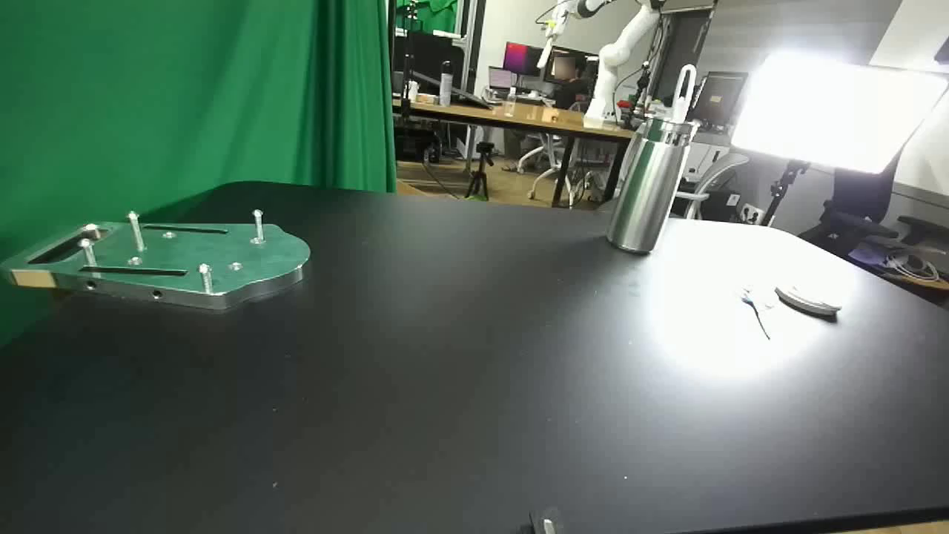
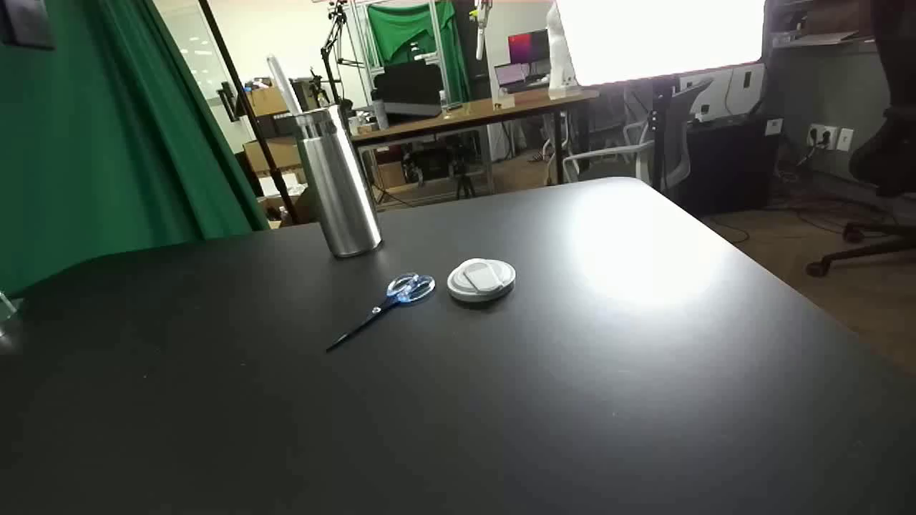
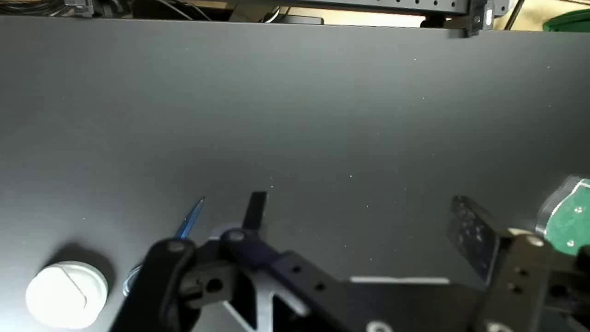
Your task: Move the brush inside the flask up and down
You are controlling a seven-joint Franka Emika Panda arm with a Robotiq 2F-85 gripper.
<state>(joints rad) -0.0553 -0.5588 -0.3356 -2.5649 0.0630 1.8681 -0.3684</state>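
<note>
In an exterior view, the green pegged plate [image 1: 185, 251] lies well left of the flask [image 1: 651, 191]. The pincer [image 3: 363, 216] hangs over the counter [image 1: 445, 334], jaws spread, holding nothing; how near the flask, I can't tell. The brush [image 1: 680, 110] pokes from the flask's mouth: a slanted tug could topple both, an overlong upstroke pull the brush out. Right of the flask: scissors [image 2: 379, 310], then a lid [image 2: 481, 279].

The flask [image 1: 649, 194] is a tall, silver, brushed-metal cylinder, standing upright on the table [image 1: 445, 356], near the far edge in both exterior views. The brush [image 2: 285, 86] presents a slim, pale handle, projecting at a tilt above the flask's mouth and ending in an elongated loop; its lower portion is hidden.
</note>
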